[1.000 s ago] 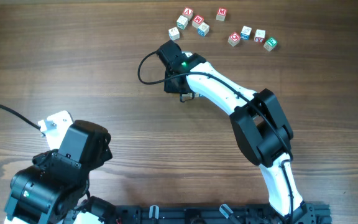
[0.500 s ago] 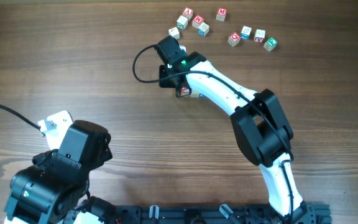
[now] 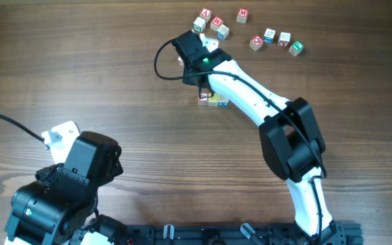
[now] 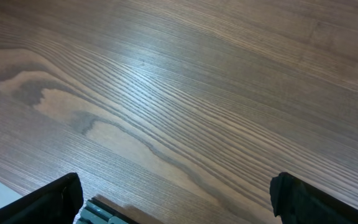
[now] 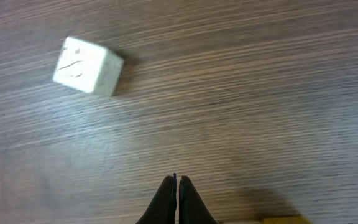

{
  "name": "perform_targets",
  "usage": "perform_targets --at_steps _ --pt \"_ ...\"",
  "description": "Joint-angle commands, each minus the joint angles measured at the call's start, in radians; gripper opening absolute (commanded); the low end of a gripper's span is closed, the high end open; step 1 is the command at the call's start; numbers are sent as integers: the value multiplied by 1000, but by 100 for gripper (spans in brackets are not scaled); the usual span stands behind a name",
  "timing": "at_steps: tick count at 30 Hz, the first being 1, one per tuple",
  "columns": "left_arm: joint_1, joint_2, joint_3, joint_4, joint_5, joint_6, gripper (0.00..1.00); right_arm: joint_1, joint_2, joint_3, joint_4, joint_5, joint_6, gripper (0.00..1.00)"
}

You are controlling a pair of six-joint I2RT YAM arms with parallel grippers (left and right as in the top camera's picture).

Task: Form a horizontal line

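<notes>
My right pincer (image 5: 176, 198) is pinched closed, holding nothing. Just this side of it and to its right, I see the red cube (image 3: 203, 99), yellow cube (image 3: 214, 101) and white cube (image 3: 223, 103) touching in a row. My left pincer (image 4: 179, 202) stands spread wide.

White M on a red-faced cube (image 3: 242, 13), letters on the three lined-up cubes (image 3: 213, 101) unreadable

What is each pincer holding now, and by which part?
Nothing is held. The right pincer is shut with nothing in it; the left pincer is open over the table.
</notes>
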Motion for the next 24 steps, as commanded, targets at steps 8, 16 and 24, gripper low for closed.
perform_targets --at_steps 8,16,24 --pt "2 -3 -2 0 -2 -17 100 -14 -8 5 -45 -7 29 5" --pt "2 -3 -2 0 -2 -17 100 -14 -3 -25 -54 -38 46 5" --pt "2 -3 -2 0 -2 -17 100 -14 18 -26 -78 -45 44 5"
